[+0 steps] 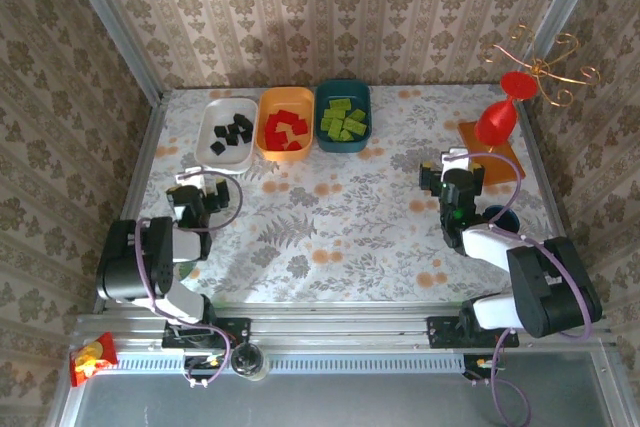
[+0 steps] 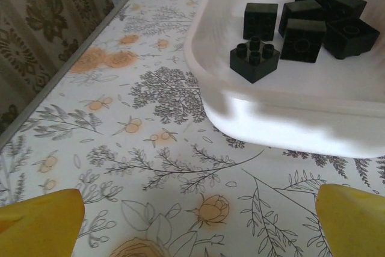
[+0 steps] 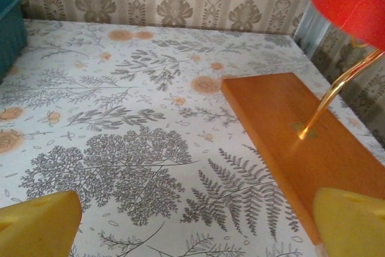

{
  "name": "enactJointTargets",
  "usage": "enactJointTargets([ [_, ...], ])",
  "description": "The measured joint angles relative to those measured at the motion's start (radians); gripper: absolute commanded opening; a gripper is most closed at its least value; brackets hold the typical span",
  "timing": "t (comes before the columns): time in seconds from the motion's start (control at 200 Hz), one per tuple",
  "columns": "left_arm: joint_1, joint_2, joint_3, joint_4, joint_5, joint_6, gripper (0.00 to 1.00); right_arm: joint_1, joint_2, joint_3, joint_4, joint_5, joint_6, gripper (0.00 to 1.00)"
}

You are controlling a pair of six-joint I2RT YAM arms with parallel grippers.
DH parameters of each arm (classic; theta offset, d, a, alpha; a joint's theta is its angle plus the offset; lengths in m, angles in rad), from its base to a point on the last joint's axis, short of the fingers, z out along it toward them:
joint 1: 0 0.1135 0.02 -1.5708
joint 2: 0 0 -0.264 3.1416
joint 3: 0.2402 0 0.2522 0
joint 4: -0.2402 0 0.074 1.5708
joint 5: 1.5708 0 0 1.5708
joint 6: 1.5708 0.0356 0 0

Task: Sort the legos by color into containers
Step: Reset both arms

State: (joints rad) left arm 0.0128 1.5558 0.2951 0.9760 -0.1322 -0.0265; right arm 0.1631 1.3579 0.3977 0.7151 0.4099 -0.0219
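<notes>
Running off frame: white tray (image 2: pixel 271 126) with black legos (image 2: pixel 255 59).

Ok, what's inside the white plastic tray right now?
Black plastic bricks, several, loose on the white tray's floor; no other colour shows. Anything beneath the cluster is hidden.

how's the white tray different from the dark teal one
The white tray holds black bricks, while the dark teal tray holds lime green bricks. The white tray sits at the left end of the row and the dark teal tray at the right end, with the orange tray between them. Both are shallow rounded rectangles of like size.
</notes>
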Motion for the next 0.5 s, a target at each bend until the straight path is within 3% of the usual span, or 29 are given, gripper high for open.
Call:
enactJointTargets([
  [0.5, -0.026, 0.005, 0.02, 0.037, -0.006, 0.024, 1.0, -0.083, 0.164, -0.064, 0.218, -0.15, 0.022, 1.0],
])
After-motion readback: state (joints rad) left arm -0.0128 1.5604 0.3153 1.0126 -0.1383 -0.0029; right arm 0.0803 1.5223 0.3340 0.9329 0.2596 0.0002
